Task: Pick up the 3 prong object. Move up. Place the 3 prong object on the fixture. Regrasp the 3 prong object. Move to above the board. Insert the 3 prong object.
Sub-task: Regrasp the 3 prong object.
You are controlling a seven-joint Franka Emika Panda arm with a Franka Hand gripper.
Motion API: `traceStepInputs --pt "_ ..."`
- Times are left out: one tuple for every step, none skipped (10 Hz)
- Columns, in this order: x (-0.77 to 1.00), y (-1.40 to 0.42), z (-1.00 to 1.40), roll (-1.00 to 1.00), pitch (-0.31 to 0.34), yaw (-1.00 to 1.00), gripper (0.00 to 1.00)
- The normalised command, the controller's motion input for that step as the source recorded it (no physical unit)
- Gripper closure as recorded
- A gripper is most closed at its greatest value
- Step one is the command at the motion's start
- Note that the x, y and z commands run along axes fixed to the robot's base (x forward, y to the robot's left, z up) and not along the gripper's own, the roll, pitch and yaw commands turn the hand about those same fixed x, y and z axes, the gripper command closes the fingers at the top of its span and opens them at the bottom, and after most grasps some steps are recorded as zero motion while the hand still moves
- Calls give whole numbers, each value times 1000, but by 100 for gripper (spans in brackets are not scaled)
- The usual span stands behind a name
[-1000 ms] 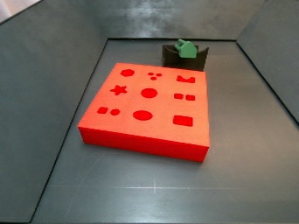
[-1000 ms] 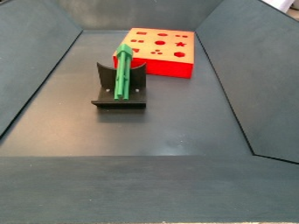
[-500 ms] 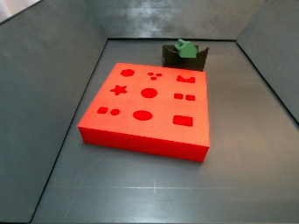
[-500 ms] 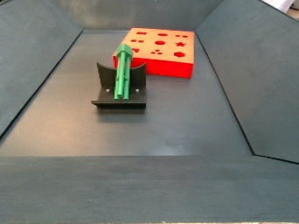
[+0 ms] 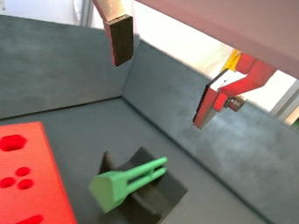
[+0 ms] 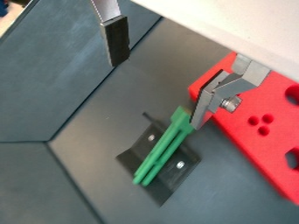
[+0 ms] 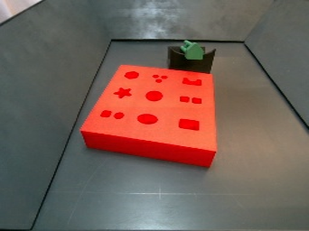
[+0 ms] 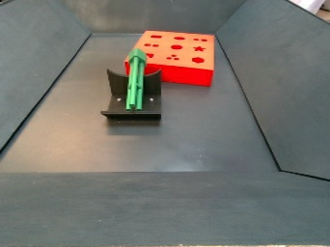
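While apart, fingers above 3 prong object

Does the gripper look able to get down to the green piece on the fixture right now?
Probably yes. The gripper hangs open above the green piece, which leans on the fixture beside the red board; nothing lies between.

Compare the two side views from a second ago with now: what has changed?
Nothing visibly changed. The 3 prong object leans on the fixture beside the board as before. The gripper, out of both side views, hangs open above them in both wrist views.
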Motion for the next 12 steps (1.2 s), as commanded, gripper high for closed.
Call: traceStepInputs --pt "119 -47 -6 1000 169 79 0" --pt "119 -49 -8 1000 193 97 0" --pt "123 -51 -13 1000 225 134 0" --pt "126 -53 -11 1000 255 175 0" --pt "136 -56 -11 889 257 227 0" --pt "146 -58 -11 769 238 242 0" --pt "170 -62 -14 537 189 268 0" --pt "187 -62 -12 369 151 277 0" --pt "192 -48 -4 238 99 275 0" --pt "188 -52 -6 210 73 270 0" --pt "171 -59 -13 193 33 243 0" --pt "160 -58 -14 186 14 220 0"
